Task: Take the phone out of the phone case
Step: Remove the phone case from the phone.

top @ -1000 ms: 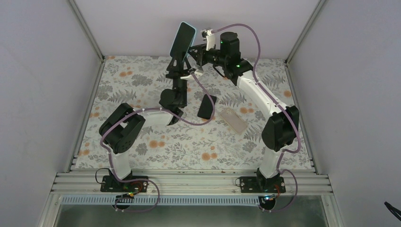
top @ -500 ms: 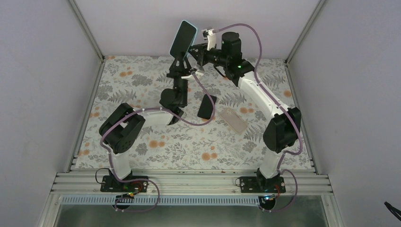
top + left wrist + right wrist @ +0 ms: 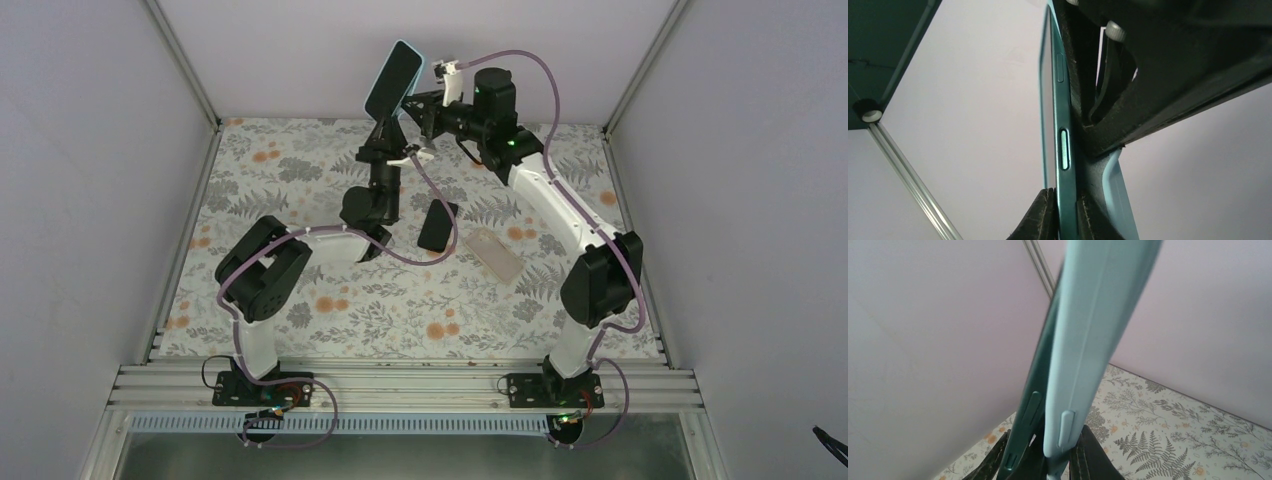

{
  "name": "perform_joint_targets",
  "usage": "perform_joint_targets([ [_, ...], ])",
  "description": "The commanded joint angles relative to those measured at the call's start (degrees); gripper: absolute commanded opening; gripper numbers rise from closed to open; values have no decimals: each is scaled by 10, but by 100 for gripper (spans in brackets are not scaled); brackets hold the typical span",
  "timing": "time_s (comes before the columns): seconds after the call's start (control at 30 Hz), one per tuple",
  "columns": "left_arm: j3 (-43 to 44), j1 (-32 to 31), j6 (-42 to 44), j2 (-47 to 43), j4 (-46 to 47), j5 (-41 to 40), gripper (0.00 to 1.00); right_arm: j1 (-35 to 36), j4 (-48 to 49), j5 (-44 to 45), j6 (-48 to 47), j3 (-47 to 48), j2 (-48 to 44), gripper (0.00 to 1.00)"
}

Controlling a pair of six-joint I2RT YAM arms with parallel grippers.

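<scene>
The phone [image 3: 1060,150] is up in the air over the far end of the table [image 3: 300,200], tilted, its dark screen facing the top camera. My left gripper [image 3: 1063,220] is clamped on the phone's lower end, one pad on the glass and one on the back. On that wrist view the light-blue phone case [image 3: 1088,340] flares away from the phone's back just past my finger, so I judge the peel to be under way at that end.

My right gripper [image 3: 1040,460] is closed in on the case's end. The phone's edge does not look caught in the same pinch, because only the case's edge shows between the fingers [image 3: 1085,455].

To do this step well, I want the right fingers on the case lip alone. Then I roll the case off along its length, away from the phone's back, rather than tugging straight out, while the left grip stays firm and steady. A slip here could drop the phone.

Below on the table lie a black slab [image 3: 437,226] and, just beside it, a pale translucent case [image 3: 493,254].
</scene>
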Motion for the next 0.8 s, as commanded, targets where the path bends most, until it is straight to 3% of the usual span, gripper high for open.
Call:
perform_joint_targets([
  [0.0,38,18,22,-2,35,-41,9,20,-49,-33,-30,-19,-23,3],
  [0.2,28,12,22,-11,38,-41,5,20,-55,-10,-37,-12,-10,3],
  [0.37,9,-4,12,-42,27,-41,5,20,-90,84,-65,9,9,3],
  [0.53,-9,-35,-68,-111,-95,-49,5,21,-131,227,-125,54,29,4],
  [0.77,-30,-62,-82,-153,-163,-55,2,19,-146,297,-182,63,24,3],
])
